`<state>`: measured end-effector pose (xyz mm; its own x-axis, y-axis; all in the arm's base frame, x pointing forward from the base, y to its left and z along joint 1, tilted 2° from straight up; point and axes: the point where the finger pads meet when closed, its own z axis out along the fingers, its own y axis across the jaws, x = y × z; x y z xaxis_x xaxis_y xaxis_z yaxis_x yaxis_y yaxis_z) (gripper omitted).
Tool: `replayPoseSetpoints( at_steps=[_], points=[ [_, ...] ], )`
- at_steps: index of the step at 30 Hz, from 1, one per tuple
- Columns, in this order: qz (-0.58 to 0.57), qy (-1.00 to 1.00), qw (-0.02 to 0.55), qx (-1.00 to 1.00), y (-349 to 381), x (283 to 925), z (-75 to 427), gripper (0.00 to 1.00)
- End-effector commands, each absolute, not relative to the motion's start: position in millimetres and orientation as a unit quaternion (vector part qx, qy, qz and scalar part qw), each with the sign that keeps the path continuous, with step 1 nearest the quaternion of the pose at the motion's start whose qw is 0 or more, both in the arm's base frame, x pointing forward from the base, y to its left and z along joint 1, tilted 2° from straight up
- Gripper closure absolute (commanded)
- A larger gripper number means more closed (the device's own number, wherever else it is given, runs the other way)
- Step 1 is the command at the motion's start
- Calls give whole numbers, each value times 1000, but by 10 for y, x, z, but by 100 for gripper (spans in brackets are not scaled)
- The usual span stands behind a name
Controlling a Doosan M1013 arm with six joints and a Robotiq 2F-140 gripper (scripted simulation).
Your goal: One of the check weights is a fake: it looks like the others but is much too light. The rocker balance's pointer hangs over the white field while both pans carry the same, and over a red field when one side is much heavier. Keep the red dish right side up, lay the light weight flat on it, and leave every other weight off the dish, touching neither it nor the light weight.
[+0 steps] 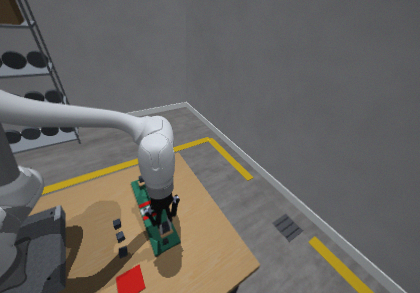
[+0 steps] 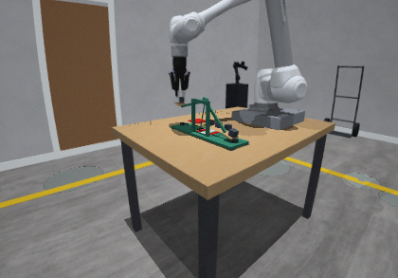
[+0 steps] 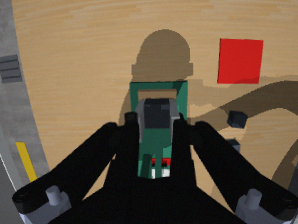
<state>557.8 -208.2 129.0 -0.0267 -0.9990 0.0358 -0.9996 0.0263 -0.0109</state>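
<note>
Pincer (image 3: 158,115) grips dark weight (image 3: 157,112) (above green balance (image 1: 159,227)).

From high above the arm's base, we look down across the table (image 1: 220,257). Our exterior camera sits low and distant, facing the table's (image 2: 189,163) corner. Our wrist view peers straight down, close. All three share the balance (image 1: 159,244).

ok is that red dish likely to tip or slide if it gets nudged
The red dish looks flat and low, so tipping seems unlikely. Lying loose on the smooth table, it would probably slide.
</note>
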Motion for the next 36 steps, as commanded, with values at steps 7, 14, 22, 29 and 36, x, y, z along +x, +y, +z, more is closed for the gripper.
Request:
replayPoseSetpoints(
  at_steps=[7,14,22,29,36],
  points=[
    [16,-716,9,698,-2082,5578,1273,76],
    [16,-716,9,698,-2082,5579,1267,76],
    [16,-716,9,698,-2073,5580,1201,76],
    [16,-716,9,698,-2065,5580,1146,76],
    [16,-716,9,698,-2057,5581,1104,76]
  ],
)
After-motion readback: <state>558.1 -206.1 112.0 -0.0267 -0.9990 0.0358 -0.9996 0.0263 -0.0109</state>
